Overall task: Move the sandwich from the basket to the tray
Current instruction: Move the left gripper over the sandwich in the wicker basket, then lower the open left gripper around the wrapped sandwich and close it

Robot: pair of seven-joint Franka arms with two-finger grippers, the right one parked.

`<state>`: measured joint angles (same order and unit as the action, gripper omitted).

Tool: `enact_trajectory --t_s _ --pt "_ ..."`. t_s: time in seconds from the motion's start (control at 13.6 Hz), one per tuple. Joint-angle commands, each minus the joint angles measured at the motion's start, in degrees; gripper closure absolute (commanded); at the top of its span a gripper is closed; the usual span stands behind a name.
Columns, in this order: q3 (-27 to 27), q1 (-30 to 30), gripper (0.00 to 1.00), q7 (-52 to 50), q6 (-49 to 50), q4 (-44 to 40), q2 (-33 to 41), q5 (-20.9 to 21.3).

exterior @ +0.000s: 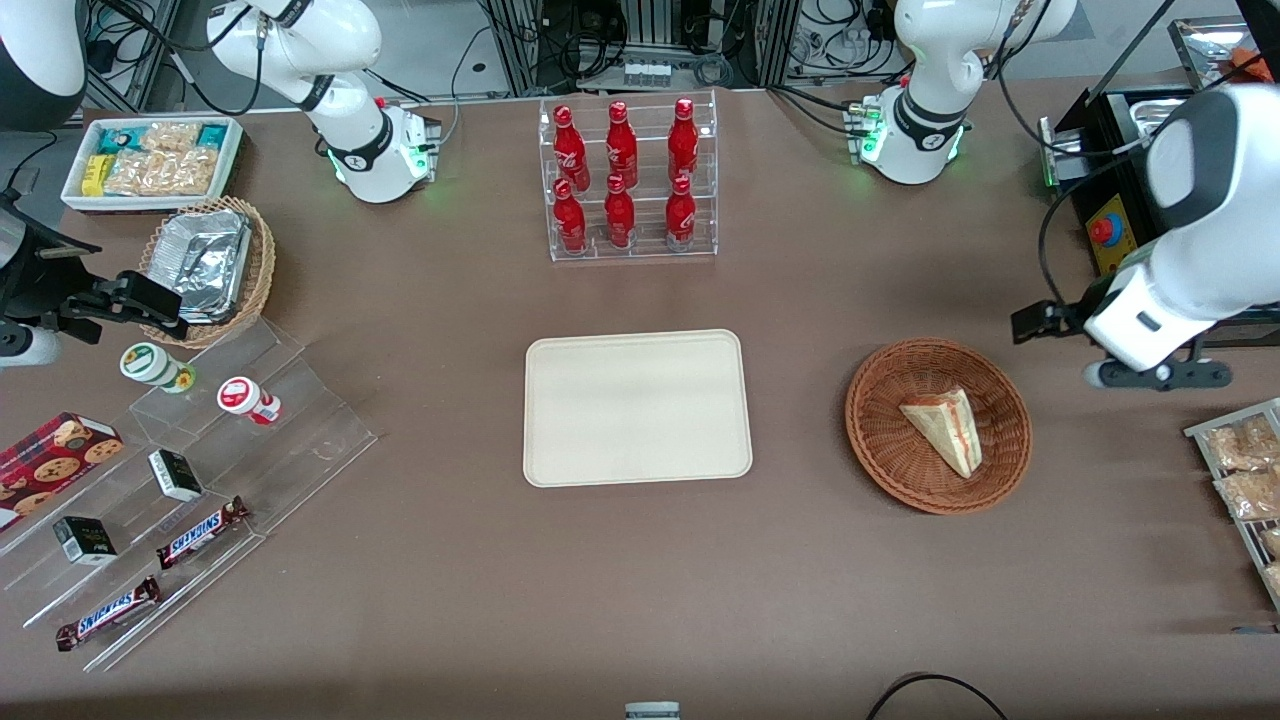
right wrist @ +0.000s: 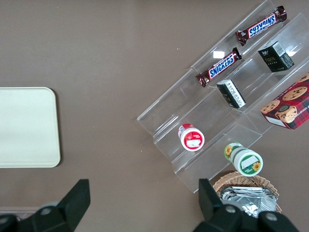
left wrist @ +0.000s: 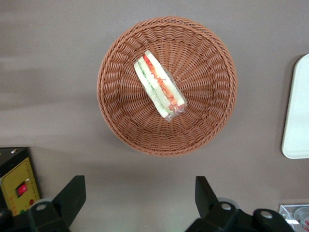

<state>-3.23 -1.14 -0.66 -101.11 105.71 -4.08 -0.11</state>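
Overhead, spread tool (left wrist: 137, 198) hangs, seemingly clear, above table beside basket.

The gripper (left wrist: 139, 203) hangs above the table beside the basket (left wrist: 212, 121), its two fingers set wide apart; only the fingertips (left wrist: 72, 193) show in the wrist view, the rest cut off at the frame edge. In the front view the fingers stick out from the arm's body. The tray (left wrist: 297, 116) is cut off at the wrist view's edge. The sandwich (exterior: 945, 428) label text is too small to read.
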Motion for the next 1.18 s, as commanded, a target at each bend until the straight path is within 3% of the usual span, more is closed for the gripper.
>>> enact_trajectory --t_s 0.0,0.59,1.1 --pt "-0.3 -0.2 0.0 0.5 -5.3 4.0 -0.7 0.8" --pt "-0.2 -0.2 0.0 -3.4 -21.0 15.0 -1.6 0.7" --pt "-0.3 3.2 0.0 -32.6 -26.8 15.2 -4.4 0.7"
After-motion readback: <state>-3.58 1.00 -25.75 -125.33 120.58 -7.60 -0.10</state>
